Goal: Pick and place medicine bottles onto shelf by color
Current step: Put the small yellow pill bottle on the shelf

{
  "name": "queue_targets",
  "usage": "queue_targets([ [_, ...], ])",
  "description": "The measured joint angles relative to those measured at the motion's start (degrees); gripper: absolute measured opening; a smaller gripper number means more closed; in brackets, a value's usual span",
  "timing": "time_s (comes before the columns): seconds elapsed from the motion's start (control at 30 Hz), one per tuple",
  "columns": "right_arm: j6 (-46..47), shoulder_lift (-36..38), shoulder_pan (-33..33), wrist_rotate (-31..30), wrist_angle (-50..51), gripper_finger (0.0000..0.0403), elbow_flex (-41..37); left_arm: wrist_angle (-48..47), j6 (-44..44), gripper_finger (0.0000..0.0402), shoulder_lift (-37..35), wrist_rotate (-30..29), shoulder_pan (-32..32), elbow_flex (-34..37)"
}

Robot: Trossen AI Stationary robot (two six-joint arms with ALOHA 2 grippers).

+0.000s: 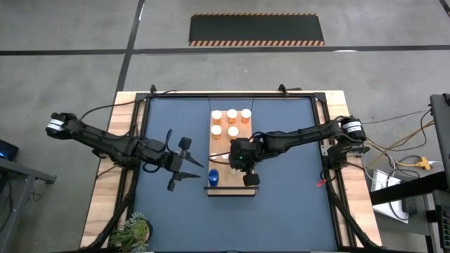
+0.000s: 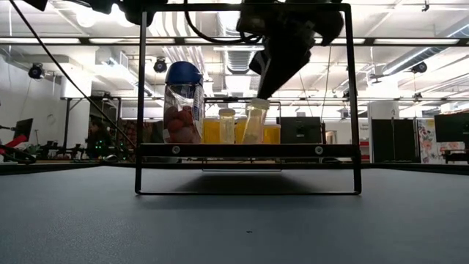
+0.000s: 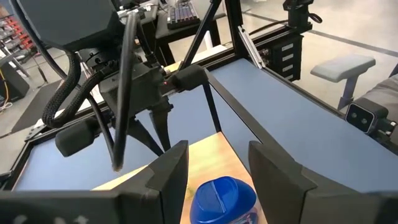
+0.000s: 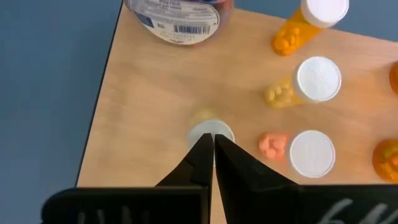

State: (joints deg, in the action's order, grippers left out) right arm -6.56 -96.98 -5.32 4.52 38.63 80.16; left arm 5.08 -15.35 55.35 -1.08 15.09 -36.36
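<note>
1. Medicine bottles stand on the shelf, a long light wooden board lying mid-table: a cluster of orange white-capped bottles at its far end and a blue-capped bottle near its front left corner.
2. In the low view the shelf board sits raised on a dark frame, with the blue-capped bottle at the left and the amber bottles lined up beside it.
3. The right gripper hangs over the middle of the shelf. Its fingers are pressed together to a point in the right wrist view, directly above a small white-capped bottle (whether the tips touch the cap, I cannot tell).
4. That small bottle leans in the low view, its cap right under the dark gripper above it.
5. Near it in the right wrist view stand three more white-capped bottles, well clear of the fingers.
6. The left gripper waits just off the shelf's left edge, jaws spread moderately and empty; the left wrist view looks past its fingers onto the blue cap, which lies between them but lower down.
7. A green plant sits at the table's front left corner.
</note>
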Motion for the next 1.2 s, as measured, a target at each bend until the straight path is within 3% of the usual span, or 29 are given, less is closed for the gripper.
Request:
queue_targets([
  [0.47, -0.05, 1.15, 0.09, -0.03, -0.25, 0.0009, -0.20, 0.00, 0.00, 0.0151, 0.00, 0.00, 0.00, 0.00],
  [0.77, 1.53, 2.07, 0.11, -0.05, 7.37, 0.0015, -0.22, 0.00, 0.15, 0.0151, 0.00, 0.00, 0.00, 0.02],
  [0.9, 3.92, 2.07, 0.65, -0.02, 7.39, 0.0049, -0.59, 0.00, 0.15, 0.0151, 0.00, 0.00, 0.00, 0.09],
  [1.2, 3.29, 1.93, 1.56, 1.43, 7.11, 0.0169, -2.12, -0.01, 0.15, 0.0151, 0.00, 0.00, 0.00, 0.10],
])
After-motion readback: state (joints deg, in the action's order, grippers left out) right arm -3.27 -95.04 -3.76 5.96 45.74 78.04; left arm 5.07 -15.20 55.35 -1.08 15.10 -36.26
